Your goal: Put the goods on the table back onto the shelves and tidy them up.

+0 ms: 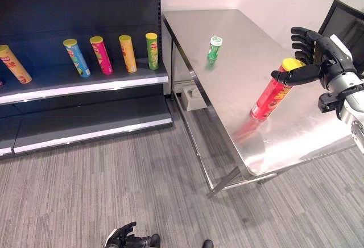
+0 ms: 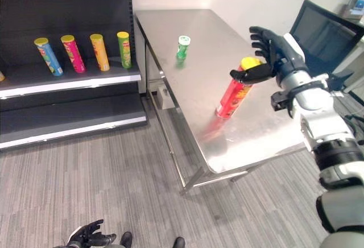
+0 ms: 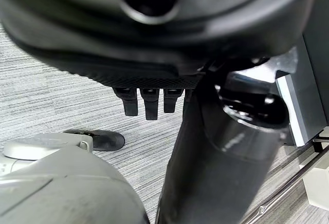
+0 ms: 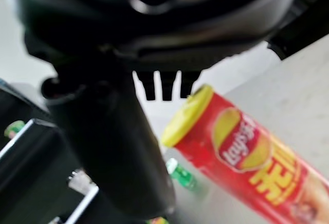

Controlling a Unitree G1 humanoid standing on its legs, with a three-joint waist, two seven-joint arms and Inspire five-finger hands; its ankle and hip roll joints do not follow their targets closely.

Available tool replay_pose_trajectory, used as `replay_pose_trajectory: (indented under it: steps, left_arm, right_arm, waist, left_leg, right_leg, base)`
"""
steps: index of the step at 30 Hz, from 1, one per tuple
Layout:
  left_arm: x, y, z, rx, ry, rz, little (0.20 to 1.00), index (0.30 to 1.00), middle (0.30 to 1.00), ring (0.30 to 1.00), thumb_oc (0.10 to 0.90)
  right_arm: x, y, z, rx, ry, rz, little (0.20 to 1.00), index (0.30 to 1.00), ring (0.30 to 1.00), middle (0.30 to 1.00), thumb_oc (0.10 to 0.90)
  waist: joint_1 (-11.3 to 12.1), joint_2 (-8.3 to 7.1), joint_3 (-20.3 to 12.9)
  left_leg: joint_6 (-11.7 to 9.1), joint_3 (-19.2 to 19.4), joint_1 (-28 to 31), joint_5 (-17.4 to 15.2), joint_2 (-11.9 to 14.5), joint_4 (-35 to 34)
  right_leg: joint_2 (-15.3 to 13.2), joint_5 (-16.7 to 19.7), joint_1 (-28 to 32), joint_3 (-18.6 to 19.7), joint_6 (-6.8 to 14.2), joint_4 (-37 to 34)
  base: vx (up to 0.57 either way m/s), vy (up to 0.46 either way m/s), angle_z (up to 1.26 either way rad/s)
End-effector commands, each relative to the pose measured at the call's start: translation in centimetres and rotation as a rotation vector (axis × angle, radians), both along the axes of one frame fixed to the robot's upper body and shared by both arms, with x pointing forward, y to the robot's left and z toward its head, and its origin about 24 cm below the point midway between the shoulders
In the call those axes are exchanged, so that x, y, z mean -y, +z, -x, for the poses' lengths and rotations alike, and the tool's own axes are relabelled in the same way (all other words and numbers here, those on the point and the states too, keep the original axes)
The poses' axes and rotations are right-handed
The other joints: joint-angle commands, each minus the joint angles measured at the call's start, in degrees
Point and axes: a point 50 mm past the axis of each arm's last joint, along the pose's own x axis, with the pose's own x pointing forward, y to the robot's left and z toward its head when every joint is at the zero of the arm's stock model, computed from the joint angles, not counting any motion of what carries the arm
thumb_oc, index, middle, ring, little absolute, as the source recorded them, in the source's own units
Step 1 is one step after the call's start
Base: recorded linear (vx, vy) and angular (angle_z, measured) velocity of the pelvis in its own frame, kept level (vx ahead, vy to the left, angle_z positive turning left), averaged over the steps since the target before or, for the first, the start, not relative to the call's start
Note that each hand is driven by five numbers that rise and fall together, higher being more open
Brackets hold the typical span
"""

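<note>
right robot hand (image 2: 273, 54) open, thumb at red can (image 2: 234, 95) top | can upright on counter (image 2: 170, 26) | left robot hand (image 1: 122, 238) low, fingers relaxed

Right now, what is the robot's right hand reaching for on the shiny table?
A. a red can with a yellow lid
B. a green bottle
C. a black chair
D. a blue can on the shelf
A: the right hand sits at the yellow-lidded top of the red can standing on the table, with the fingers straight and the thumb by its lid.
</note>
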Motion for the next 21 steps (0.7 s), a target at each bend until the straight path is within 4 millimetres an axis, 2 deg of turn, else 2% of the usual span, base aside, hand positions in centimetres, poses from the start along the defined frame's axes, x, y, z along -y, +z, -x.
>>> replay_pose_trajectory:
  steps: [1, 10, 21]
  left_arm:
    - [-0.9, 0.1, 0.5, -0.022, -0.056, -0.041, 0.9, 0.9, 0.9, 0.9, 0.8]
    - [-1.1, 0.1, 0.4, -0.018, -0.048, -0.046, 0.9, 0.9, 0.9, 0.9, 0.8]
    - [-0.9, 0.0, 0.7, -0.035, -0.048, -0.035, 0.9, 0.9, 0.9, 0.9, 0.8]
  right_arm:
    - [-0.6, 7.4, 0.9, 0.238, 0.006, 0.08, 0.9, 0.9, 0.9, 0.9, 0.8]
    - [-0.2, 6.4, 0.4, 0.182, -0.021, 0.083, 0.9, 0.9, 0.9, 0.9, 0.8]
    - [0.3, 3.6, -0.8, 0.049, -0.022, -0.034, 0.9, 0.9, 0.9, 0.9, 0.8]
  waist:
    - [1.25, -1.96, -1.84]
    - [1.05, -1.91, -1.45]
    - [1.27, -2.45, -0.96]
  left_leg:
    - [-1.53, 4.09, 1.61, -4.76, 0.32, 0.18]
    - [-1.52, 4.18, 1.26, -4.7, 0.29, 0.18]
    - [-1.52, 4.47, 1.05, -4.68, 0.36, 0.18]
  right_leg:
    - [-2.83, -1.3, 1.63, 0.08, 4.94, 0.4]
    - [-2.91, -1.32, 1.11, 0.31, 5.02, 0.4]
    - [-2.81, -1.2, 0.69, 0.58, 5.06, 0.4]
  base:
    - [0.0, 0.0, 0.0]
    - [0.0, 0.0, 0.0]
    - [0.0, 0.0, 0.0]
